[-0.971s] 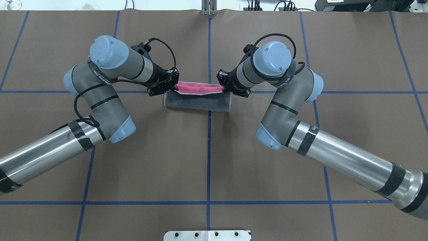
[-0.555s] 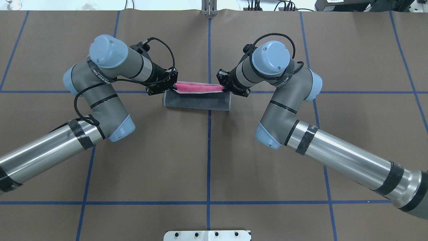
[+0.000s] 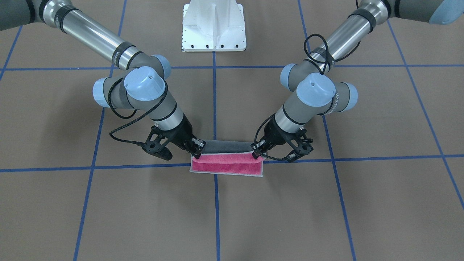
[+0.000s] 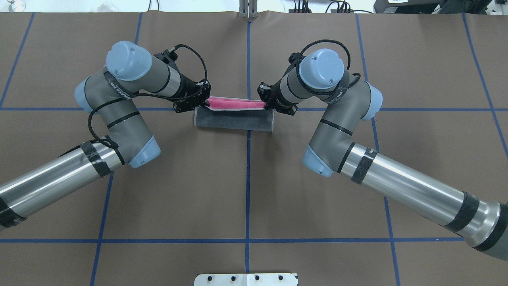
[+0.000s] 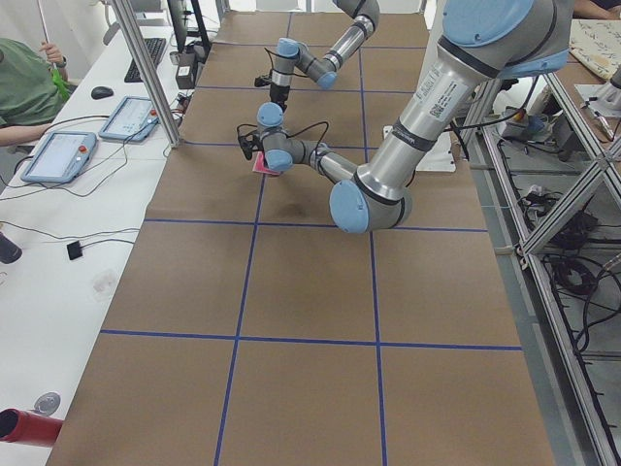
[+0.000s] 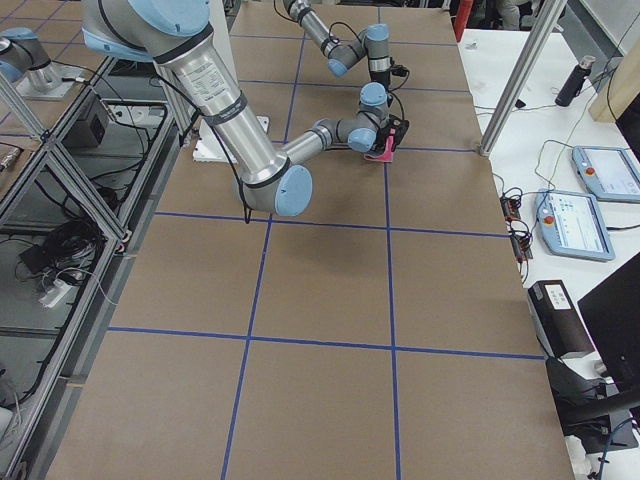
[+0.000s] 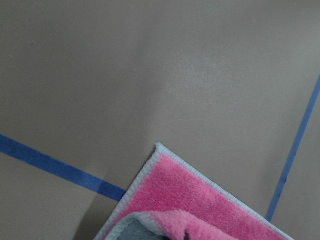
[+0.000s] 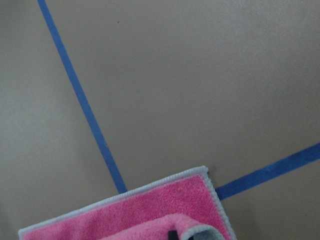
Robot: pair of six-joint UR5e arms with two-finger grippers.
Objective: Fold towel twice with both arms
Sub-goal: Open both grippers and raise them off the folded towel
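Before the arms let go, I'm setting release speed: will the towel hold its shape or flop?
Probably floppy: the towel curls in a soft roll between the left gripper and right gripper. Likely light; pinched corners alone lift it. Fuzzy pile should resist sliding.

From my console the left arm (image 4: 123, 119) and right arm (image 4: 337, 131) match: silver-grey tubes, light blue joint caps (image 4: 129, 61), black tape bands (image 4: 95, 159) on polished forearms, white lettering (image 4: 119, 89) on grey links. Black braided cables (image 4: 325, 40) loop to the black left claw (image 4: 206, 104) and right claw (image 4: 264, 105). At six o'clock, the white pedestal (image 4: 246, 279) shows four dark screws.
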